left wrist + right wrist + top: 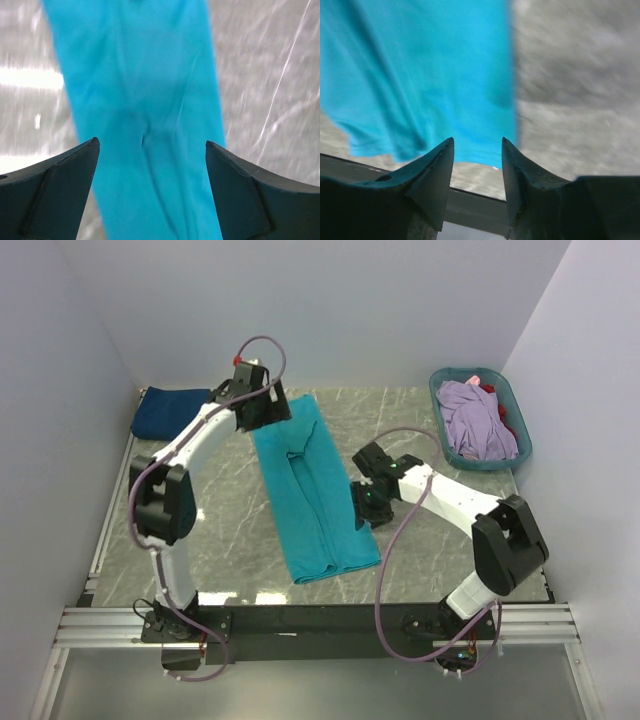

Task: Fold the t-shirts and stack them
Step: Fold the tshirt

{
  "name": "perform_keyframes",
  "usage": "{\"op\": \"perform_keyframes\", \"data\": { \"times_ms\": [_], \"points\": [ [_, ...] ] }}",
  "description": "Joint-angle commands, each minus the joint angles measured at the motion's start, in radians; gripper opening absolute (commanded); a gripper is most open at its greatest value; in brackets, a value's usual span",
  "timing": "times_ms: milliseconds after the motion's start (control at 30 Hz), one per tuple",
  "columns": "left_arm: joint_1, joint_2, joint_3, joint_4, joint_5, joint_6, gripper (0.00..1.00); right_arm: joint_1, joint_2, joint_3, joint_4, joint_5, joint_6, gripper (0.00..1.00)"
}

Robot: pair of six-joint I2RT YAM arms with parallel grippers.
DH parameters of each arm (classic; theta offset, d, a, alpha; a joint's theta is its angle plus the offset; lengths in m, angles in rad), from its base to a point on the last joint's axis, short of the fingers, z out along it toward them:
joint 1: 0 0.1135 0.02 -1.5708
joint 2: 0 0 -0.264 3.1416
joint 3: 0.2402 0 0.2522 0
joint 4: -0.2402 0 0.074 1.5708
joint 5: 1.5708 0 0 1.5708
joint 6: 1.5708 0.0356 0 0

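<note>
Navy tee (170, 412) lies in the table's far left corner. Left gripper (152, 147), spread wide, hangs over the far end of the teal tee (310, 490), a long mid-table strip. Right gripper (477, 142), partly spread and empty, is at its right edge. Lavender tee (475, 422) fills the far-right basket (489, 464).

Four t-shirts: teal (312, 490), navy (168, 410), lavender (475, 420), red (506, 420); one basket (470, 372).

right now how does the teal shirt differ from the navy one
The teal t-shirt is a long strip in the middle; the navy t-shirt is a compact bundle in the far left corner. Teal covers far more surface than navy. Both lie on the table.
</note>
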Motion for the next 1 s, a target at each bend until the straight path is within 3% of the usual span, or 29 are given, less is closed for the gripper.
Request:
{"op": "perform_keyframes", "data": {
  "times_ms": [0, 200, 400, 533, 733, 833, 967],
  "points": [
    [-0.043, -0.173, -0.171, -0.18, -0.029, -0.08, 0.92, -0.035, -0.076, -0.077, 0.012, 0.011, 0.015, 0.48],
    [-0.175, -0.438, -0.579, -0.268, -0.006, -0.152, 0.91, -0.053, -0.099, -0.194, 0.034, -0.023, 0.047, 0.47],
    [-0.35, -0.626, -0.835, -0.324, 0.057, -0.335, 0.9, -0.051, -0.093, -0.252, 0.057, -0.042, 0.083, 0.46],
    [-0.425, -0.66, -0.876, -0.33, 0.096, -0.437, 0.88, -0.053, -0.073, -0.263, 0.061, -0.059, 0.086, 0.46],
    [-0.451, -0.551, -0.88, -0.282, 0.149, -0.41, 0.85, -0.053, -0.023, -0.257, 0.084, -0.091, 0.074, 0.4],
    [-0.463, -0.482, -0.865, -0.282, 0.161, -0.392, 0.81, -0.053, -0.015, -0.256, 0.084, -0.097, 0.072, 0.34],
    [-0.482, -0.436, -0.833, -0.282, 0.165, -0.379, 0.79, -0.053, -0.015, -0.259, 0.083, -0.102, 0.069, 0.16]
  ]
}}
